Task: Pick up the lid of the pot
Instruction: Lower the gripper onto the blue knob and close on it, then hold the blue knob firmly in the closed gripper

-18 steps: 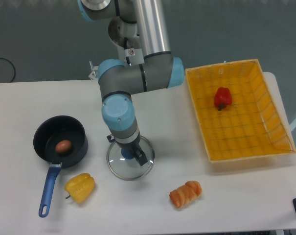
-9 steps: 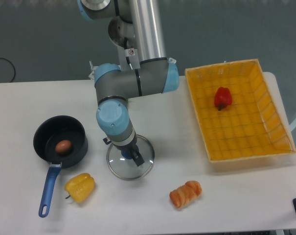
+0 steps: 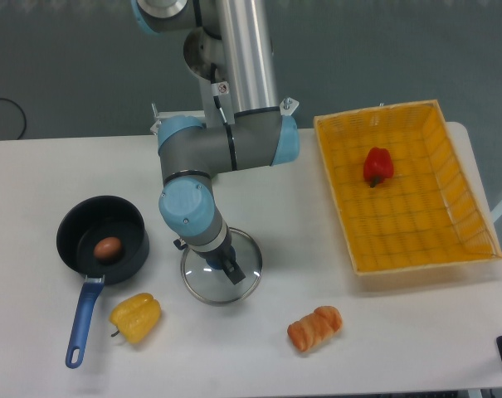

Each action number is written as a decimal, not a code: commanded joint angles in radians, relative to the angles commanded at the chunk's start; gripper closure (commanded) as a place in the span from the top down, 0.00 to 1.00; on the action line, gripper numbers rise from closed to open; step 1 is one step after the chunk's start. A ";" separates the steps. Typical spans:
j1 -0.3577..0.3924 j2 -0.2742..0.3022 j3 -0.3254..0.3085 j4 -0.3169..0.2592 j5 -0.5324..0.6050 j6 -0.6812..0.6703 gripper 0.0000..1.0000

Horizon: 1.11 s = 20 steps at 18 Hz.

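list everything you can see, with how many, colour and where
pot lid: 1, clear, table centre
pan: 1, black with blue handle, left
egg-shaped item: 1, brown, in pan
yellow pepper: 1, yellow, front left
bread-like piece: 1, orange-brown, front right of lid
crate: 1, yellow-orange, right
red pepper: 1, red, in crate
table: 1, white, beneath
robot arm: 1, grey and blue, above lid
gripper: 1, dark-tipped, over lid, fingers apart
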 joint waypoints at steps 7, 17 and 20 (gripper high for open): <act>-0.006 -0.014 0.002 0.003 0.002 0.000 1.00; -0.009 -0.026 0.000 0.003 0.028 0.002 0.89; -0.009 -0.028 0.000 0.003 0.029 0.003 0.84</act>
